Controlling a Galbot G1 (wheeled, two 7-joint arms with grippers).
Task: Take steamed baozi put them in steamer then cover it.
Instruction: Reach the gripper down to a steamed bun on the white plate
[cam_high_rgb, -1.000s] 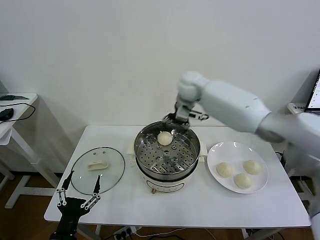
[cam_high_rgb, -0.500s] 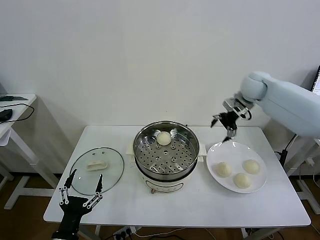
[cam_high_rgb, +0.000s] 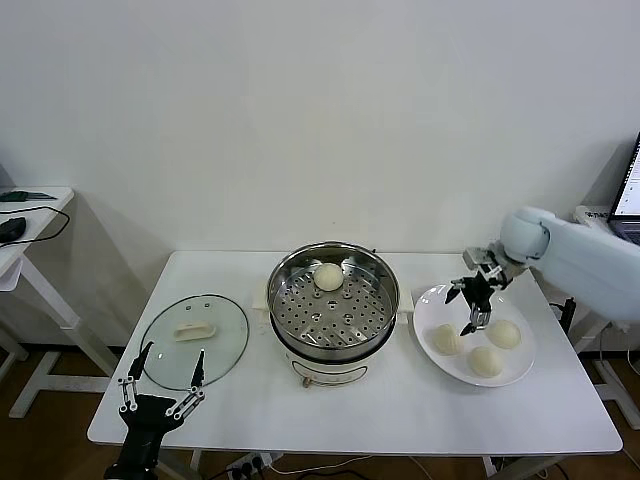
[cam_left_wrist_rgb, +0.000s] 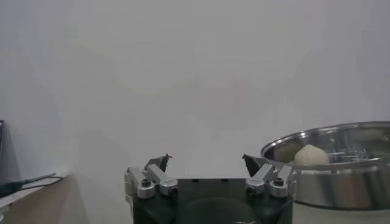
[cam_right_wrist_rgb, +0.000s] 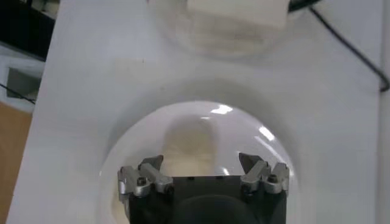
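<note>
Head view: right gripper (cam_high_rgb: 472, 306) hangs over the white plate (cam_high_rgb: 432, 310) on the right side of the white surface (cam_high_rgb: 400, 410), jaws spread wide, nothing between them. It sits just above the two nearer baozi on the plate, not touching either as far as can be told. Three steamed baozi on the plate: one (cam_high_rgb: 446, 339), one (cam_high_rgb: 503, 333), one (cam_high_rgb: 486, 361). Fourth baozi (cam_high_rgb: 329, 277) lies in the steamer (cam_high_rgb: 335, 303), toward the far side of the perforated floor. Steamer stands mid-surface on its white base, uncovered. Cover (cam_high_rgb: 195, 340) lies flat on the surface well left of the steamer, handle up. Left gripper (cam_high_rgb: 160, 381) parked raised at the near left edge of the surface, near the cover, jaws wide, holding nothing.

Left wrist view: left gripper (cam_left_wrist_rgb: 208, 175) jaws wide apart, empty. Steamer (cam_left_wrist_rgb: 335, 164) off to one side, one baozi (cam_left_wrist_rgb: 311, 154) showing above its rim.

Right wrist view: right gripper (cam_right_wrist_rgb: 203, 173) jaws wide, empty, directly above the plate (cam_right_wrist_rgb: 250, 131). A baozi is visible here. White base of the steamer (cam_right_wrist_rgb: 236, 13) at the frame edge.
</note>
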